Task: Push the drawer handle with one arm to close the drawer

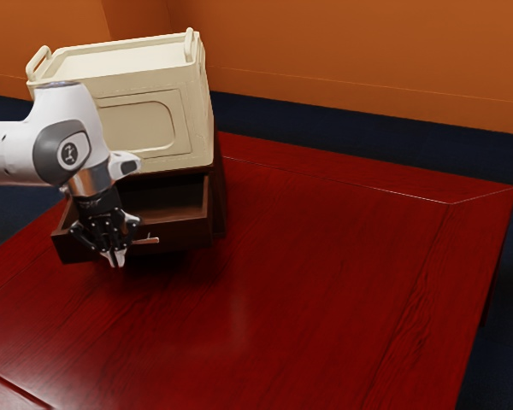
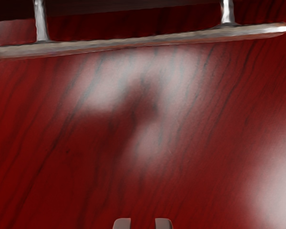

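White arm (image 1: 13, 152) enters from the exterior view's left, its wrist bent so the black gripper (image 1: 114, 258) points down, just outside the drawer front. Pincer slightly spread: in the wrist view its two tips stand apart, bare red wood visible between them.

Drawer (image 1: 185, 237): dark brown, pulled out toward the near side, its shadowed inside visible from above. Its handle (image 1: 145, 241), the thing to be pushed, is a slim metal bar on two short posts, standing out from the drawer front. In the exterior view one end shows just right of the gripper, the rest behind it. In the wrist view the bar lies between the gripper tips and the drawer, apart from the tips.

Drawer belongs to a dark wooden cabinet (image 1: 221, 192) at the far left part of the table (image 1: 325, 265). On top of the cabinet sits a cream box (image 1: 198, 128), upright, with a recessed panel on the near face and raised loops at the left and right of its top. Tabletop glossy red, dark-grained, pale sheen in patches. Beyond it, dark blue floor (image 1: 402, 141) and an orange wall (image 1: 368, 51).
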You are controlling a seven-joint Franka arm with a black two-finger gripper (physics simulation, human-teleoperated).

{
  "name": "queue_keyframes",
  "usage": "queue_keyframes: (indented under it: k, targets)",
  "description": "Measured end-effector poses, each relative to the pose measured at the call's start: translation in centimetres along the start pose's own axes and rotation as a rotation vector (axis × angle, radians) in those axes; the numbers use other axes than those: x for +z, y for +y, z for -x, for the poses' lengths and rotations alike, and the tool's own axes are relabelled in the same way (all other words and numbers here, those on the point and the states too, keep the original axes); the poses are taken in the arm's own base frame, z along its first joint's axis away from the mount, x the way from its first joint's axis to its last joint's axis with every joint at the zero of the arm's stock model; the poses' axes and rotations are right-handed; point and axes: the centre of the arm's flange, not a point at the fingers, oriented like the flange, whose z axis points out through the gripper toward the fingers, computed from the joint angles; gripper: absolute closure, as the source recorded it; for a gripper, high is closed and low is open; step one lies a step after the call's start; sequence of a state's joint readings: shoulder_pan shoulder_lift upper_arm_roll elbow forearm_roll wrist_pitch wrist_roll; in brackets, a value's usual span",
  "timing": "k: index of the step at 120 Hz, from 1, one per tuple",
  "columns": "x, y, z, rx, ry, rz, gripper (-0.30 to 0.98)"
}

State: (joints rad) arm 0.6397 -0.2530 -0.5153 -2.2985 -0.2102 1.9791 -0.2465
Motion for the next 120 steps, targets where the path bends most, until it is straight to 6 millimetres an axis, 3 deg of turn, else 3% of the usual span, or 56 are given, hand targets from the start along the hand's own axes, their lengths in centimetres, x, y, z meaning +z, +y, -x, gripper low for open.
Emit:
queue_keyframes:
  k: [65,97,120]
  targets:
    - [2.0,-1.6,-7.4,-0.002,0.057,0.018,0.75]
    - [1.1,-1.2,-11.1,0.024,0.129,0.026,0.74]
    - [1.0,-1.9,-14.2,0.019,0.166,0.040,0.74]
